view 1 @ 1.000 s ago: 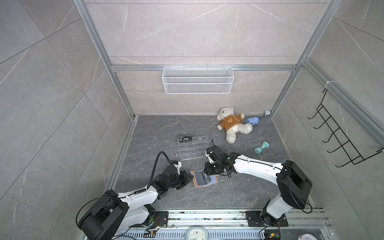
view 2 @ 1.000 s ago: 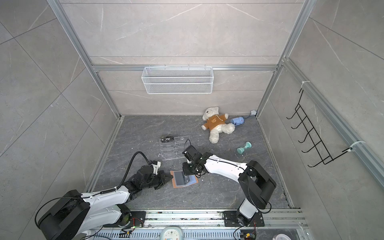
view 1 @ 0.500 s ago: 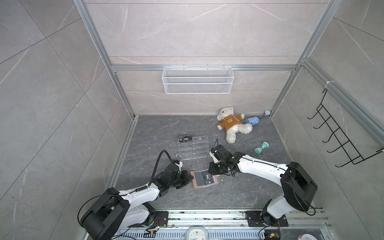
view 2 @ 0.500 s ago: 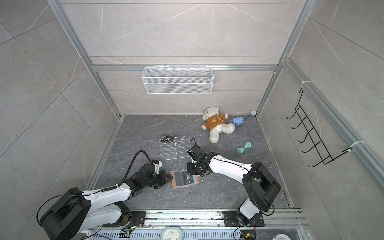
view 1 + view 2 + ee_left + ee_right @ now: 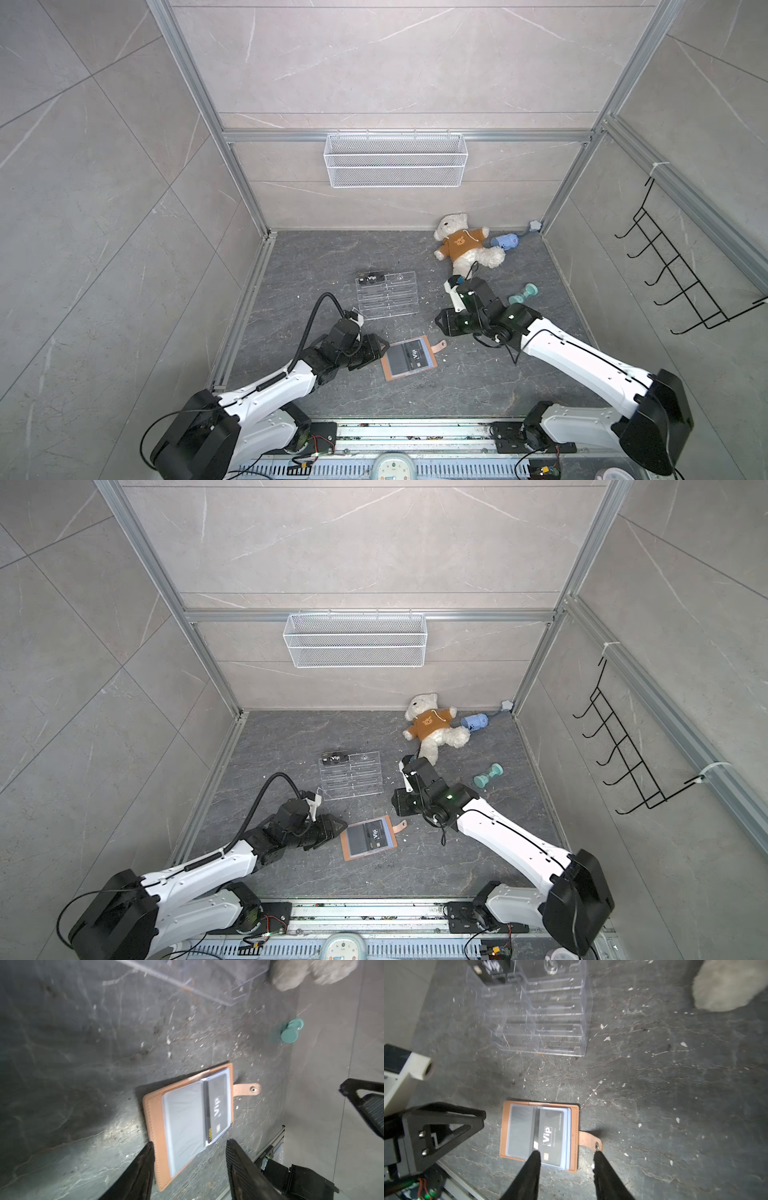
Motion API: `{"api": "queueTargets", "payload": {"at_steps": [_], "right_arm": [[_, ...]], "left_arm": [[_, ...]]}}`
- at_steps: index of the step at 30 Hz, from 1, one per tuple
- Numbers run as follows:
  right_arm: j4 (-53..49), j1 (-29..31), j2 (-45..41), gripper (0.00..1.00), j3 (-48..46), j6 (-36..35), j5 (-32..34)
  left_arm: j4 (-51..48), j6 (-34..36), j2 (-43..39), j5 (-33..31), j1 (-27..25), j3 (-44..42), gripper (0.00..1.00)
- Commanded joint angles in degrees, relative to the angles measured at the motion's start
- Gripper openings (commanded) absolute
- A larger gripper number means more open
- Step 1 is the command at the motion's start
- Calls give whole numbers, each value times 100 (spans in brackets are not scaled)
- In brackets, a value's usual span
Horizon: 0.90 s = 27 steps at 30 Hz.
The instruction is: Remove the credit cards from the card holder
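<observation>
The card holder (image 5: 409, 357) lay open, a credit card (image 5: 550, 1126) sleeved inside; left gripper (image 5: 189, 1142) at its nine o'clock, right gripper (image 5: 566, 1154) at one o'clock, both gaping empty. Next, I reckoned, pinch that card's edge

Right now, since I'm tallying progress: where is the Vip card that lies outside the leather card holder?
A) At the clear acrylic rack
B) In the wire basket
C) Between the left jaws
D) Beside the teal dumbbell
A: the black Vip card sits at the far left corner of the clear rack, apart from the open card holder.
</observation>
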Motion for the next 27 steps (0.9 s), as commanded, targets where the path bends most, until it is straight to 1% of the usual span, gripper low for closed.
{"api": "queueTargets", "payload": {"at_steps": [1,4,5,11,12,14,17,18,19,20,22,25,27], "right_arm": [[76,-122,-335,72,-191,-196,272],[231,-250,-587,94,-301,-198,208],[297,-300,-649,100,-341,-180,165],[609,-525,-815,100,-478,-146,-246],[609,-546,-793,98,-472,-136,-314],[575,-609,-692,89,-427,-69,-526],[602,-674,-515,73,-394,45,-855],[645,-693,-479,69,-411,86,-933],[706,-708,-456,68,-442,144,-988],[780,-728,-434,63,-480,204,-1063],[908,-752,-384,50,-544,278,-1197],[1047,-757,-236,25,-621,382,-1434],[1120,-766,-104,12,-665,431,-1617]], "left_arm": [[-618,359,-338,-287,-20,394,64],[-799,490,-467,-247,-22,672,66],[-803,518,-487,-178,-25,758,67],[-537,447,-296,305,-53,1109,68],[-451,396,-242,365,-74,1124,68],[-319,265,-111,466,-135,1144,68],[-155,63,72,499,-267,1144,67],[-115,10,134,508,-304,1138,66],[-84,-63,203,519,-352,1137,66],[-52,-121,272,521,-396,1122,65],[37,-261,396,543,-469,1090,63],[150,-408,596,548,-587,1060,61],[233,-525,718,543,-645,1026,60]]}}
